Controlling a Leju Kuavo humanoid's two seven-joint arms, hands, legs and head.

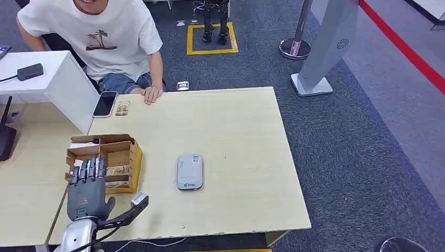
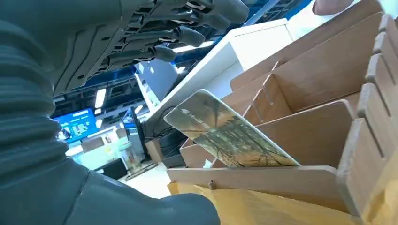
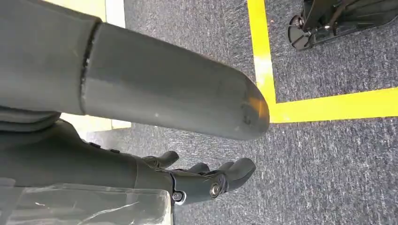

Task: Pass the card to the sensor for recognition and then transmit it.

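Head view — left hand (image 1: pixel 87 195) fingers apart over box (image 1: pixel 126 152) | card (image 2: pixel 225 133) free

A light wooden table (image 1: pixel 236 136) stands on grey-blue carpet (image 1: pixel 357 157). Far ahead of the hand lies a yellow floor square (image 1: pixel 211 39); a red line (image 1: pixel 404 50) crosses far right

One sensor (image 1: pixel 189 171), one phone (image 1: pixel 105 104)
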